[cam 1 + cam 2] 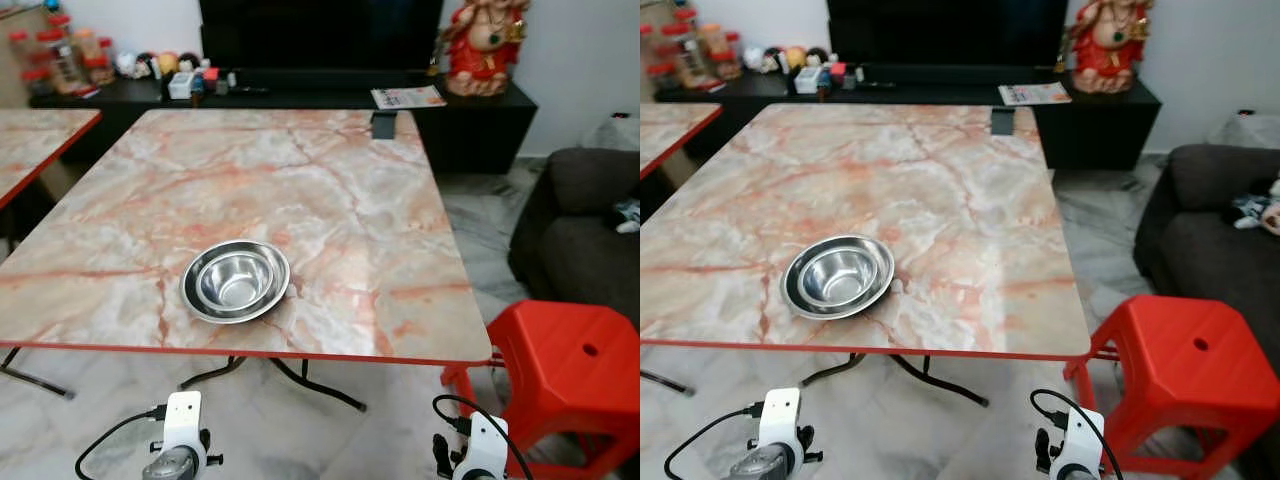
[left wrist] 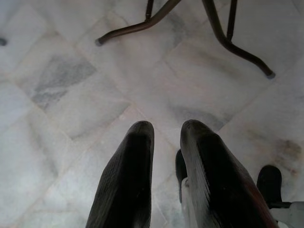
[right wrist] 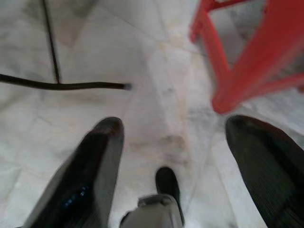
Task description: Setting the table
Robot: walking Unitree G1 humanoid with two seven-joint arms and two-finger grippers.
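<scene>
Steel bowls (image 1: pixel 236 280), nested, sit near the marble bench's (image 1: pixel 330 180) front edge, within easy reach. Left claw (image 2: pixel 166 137) hangs nearly closed and empty; right claw (image 3: pixel 190 156) hangs wide open, empty, beside the red stool (image 1: pixel 575 375).

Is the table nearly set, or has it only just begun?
Only just begun, it seems. Done: nested steel bowls sit near the marble table's front edge. In hand: nothing; the left hand and right hand hang empty over the floor. Left: every other item, none visible.
</scene>
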